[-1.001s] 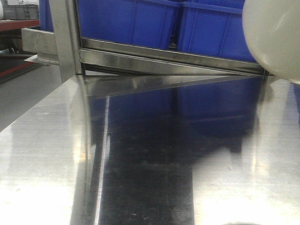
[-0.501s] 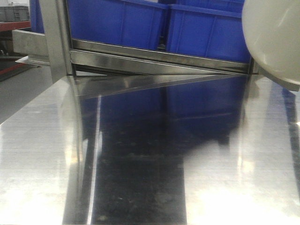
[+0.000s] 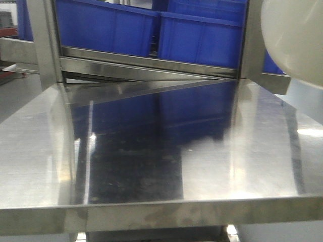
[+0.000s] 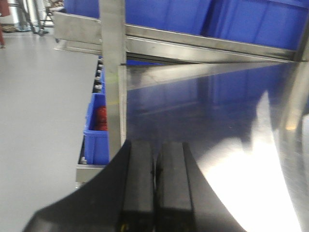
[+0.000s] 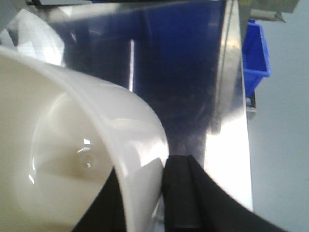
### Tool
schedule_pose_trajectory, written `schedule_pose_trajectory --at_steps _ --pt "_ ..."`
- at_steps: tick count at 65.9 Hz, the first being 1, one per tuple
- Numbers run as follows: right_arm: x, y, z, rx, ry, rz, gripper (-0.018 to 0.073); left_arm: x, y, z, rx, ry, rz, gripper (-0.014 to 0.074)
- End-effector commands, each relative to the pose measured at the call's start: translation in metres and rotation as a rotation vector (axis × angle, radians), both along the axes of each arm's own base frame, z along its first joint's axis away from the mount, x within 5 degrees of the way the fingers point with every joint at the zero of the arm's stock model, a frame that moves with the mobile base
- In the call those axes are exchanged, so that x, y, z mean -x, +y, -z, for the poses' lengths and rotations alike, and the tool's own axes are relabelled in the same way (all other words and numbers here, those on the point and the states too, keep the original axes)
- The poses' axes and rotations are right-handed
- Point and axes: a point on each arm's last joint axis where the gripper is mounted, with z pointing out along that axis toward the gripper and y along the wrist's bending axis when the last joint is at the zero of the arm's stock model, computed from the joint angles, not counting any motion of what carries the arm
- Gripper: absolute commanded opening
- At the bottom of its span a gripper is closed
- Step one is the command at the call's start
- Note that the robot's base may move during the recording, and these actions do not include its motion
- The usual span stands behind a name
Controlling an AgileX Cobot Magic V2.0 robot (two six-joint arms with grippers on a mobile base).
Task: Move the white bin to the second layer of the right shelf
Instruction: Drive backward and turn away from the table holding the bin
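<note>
The white bin [image 3: 292, 40] hangs tilted at the top right of the front view, above the steel table [image 3: 151, 151]. In the right wrist view the white bin [image 5: 72, 159] fills the left side, its open inside facing the camera. My right gripper [image 5: 152, 169] is shut on its wall, one finger inside and one outside. My left gripper [image 4: 154, 145] is shut with nothing between its pads, over the table's left edge [image 4: 217, 121]. The right shelf second layer is out of view.
Behind the table stands a steel rack with large blue crates [image 3: 106, 25] and upright posts [image 3: 45, 40]. The table's front edge [image 3: 151, 214] shows low in the front view. Small blue bins sit lower beside the table [image 4: 96, 118] [image 5: 256, 48]. Grey floor lies on both sides.
The rack and blue crates have slid left and farther off in the front view, and the table's front edge has come into sight. The white bin stays at the top right.
</note>
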Motion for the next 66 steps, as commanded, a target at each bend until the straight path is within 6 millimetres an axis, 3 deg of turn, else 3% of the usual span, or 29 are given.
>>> schedule_pose_trajectory --at_steps 1,66 --pt "-0.0012 -0.0004 -0.0176 -0.029 -0.115 0.003 0.0052 -0.0005 -0.0003 0.0002 0.024 -0.075 0.004 0.0085" --pt "-0.0017 -0.0002 -0.0172 -0.028 -0.112 0.003 0.0052 -0.0005 -0.0003 0.0002 0.024 -0.075 0.004 0.0085"
